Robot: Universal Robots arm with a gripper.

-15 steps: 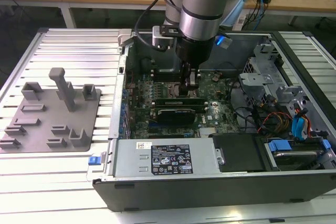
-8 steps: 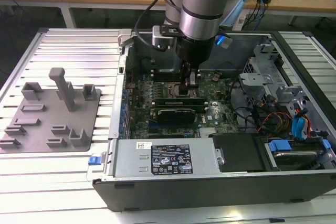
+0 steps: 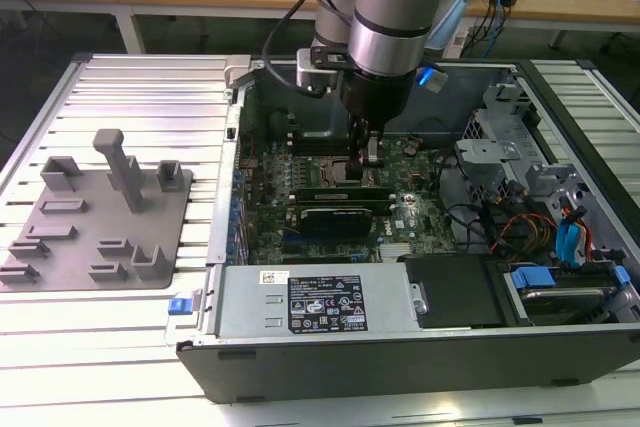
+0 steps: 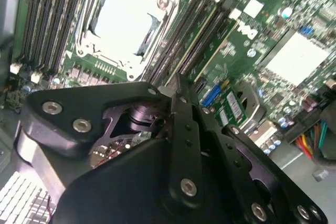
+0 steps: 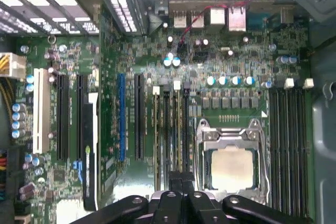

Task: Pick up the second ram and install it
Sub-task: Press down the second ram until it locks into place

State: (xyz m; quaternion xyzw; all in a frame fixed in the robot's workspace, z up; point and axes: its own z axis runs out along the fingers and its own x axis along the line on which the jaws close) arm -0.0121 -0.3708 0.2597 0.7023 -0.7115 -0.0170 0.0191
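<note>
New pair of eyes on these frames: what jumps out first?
The arm dominates, reaching down into the open computer case with its gripper over the motherboard, next to the CPU socket. In both wrist views the gripper sits right above the memory slots beside that socket. On the exterior view's left, a grey fixture plate lies outside the case.

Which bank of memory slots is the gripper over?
The gripper is over the slot bank between the processor socket and the blue slot, not the bank beyond the socket.
</note>
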